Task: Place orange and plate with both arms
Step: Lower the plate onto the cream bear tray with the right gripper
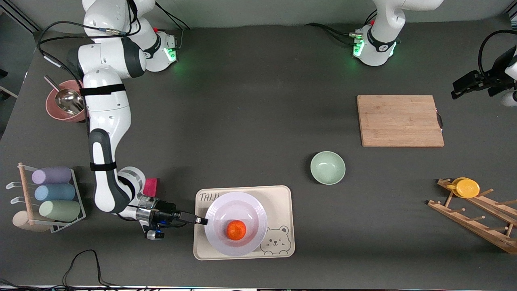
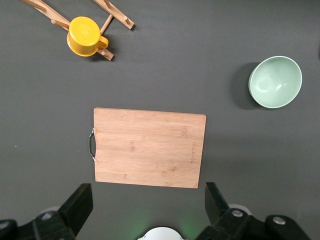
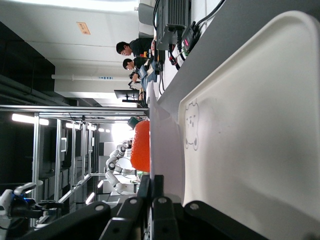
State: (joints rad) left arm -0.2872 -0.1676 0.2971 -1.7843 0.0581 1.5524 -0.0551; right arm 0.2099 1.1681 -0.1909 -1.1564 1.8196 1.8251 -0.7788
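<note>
1. Held above the beige tray (image 1: 282, 194) at the near edge of the bench (image 1: 250, 101), the plate (image 1: 220, 212) carries the orange (image 1: 236, 230) in its shallow centre.
2. Right pincer (image 1: 200, 220) is clamped on the plate's rim, at the side toward the right arm's end.
3. Left pincer (image 2: 147, 207) waits high over the cutting board (image 2: 149, 147), fingers apart.
4. Plate looks stiff, smooth and breakable; the rim is the only hold. The round orange would likely roll if tilted.

White glossy arms (image 1: 106, 105) with dark grey joints, black straps and cables, green-lit bases (image 1: 373, 48).
</note>
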